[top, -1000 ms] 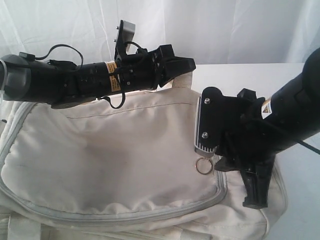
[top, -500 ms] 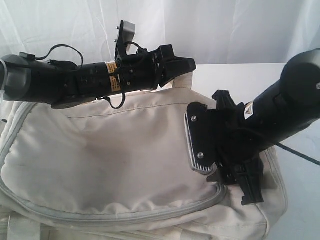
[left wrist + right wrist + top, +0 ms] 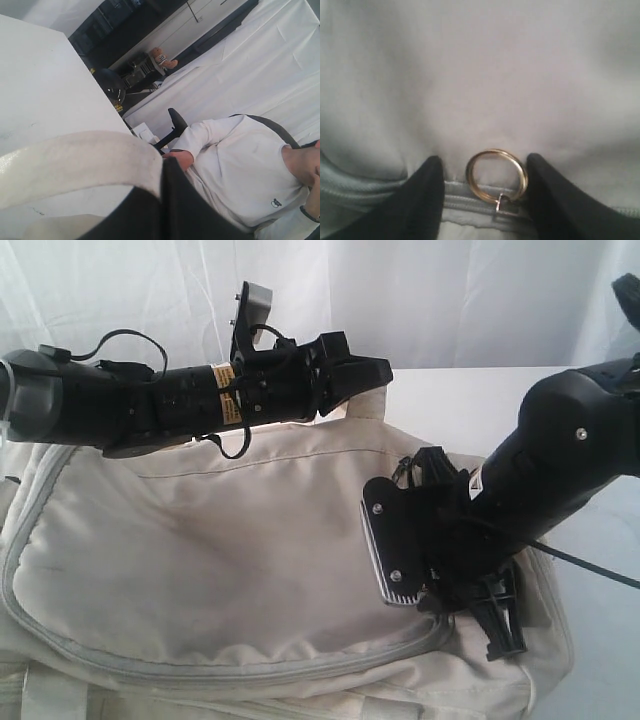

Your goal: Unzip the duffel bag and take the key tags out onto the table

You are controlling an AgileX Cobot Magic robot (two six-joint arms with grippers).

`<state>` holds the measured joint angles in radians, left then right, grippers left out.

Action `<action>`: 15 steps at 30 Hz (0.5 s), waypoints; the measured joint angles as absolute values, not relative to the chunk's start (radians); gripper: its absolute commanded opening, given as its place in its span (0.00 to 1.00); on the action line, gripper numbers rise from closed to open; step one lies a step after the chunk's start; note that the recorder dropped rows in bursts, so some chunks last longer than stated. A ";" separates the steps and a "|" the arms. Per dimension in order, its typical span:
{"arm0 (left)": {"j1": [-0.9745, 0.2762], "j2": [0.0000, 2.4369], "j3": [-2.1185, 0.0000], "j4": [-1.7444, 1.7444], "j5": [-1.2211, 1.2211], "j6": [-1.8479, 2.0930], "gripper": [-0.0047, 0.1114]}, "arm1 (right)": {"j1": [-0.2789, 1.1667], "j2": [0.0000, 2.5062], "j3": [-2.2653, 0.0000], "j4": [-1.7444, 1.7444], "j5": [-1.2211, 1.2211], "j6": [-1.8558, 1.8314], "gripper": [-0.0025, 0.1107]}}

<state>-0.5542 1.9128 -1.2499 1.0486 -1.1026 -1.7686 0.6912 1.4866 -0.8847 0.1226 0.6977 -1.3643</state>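
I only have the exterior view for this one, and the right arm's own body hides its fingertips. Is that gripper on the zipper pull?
Observer: The right wrist view shows the right gripper open, with the gold pull ring between its fingers, unclamped.
Reviewer: Is the zipper opened at that spot?
Observer: No. The grey zipper looks closed beside the ring.
Reviewer: What is the left gripper holding?
Observer: The left wrist view shows the left gripper shut on a cream webbing handle of the duffel bag.
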 measured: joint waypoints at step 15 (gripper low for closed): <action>-0.554 1.913 -1.250 1.049 -1.103 -1.769 0.04 | 0.696 1.487 -0.885 0.088 0.708 -1.362 0.14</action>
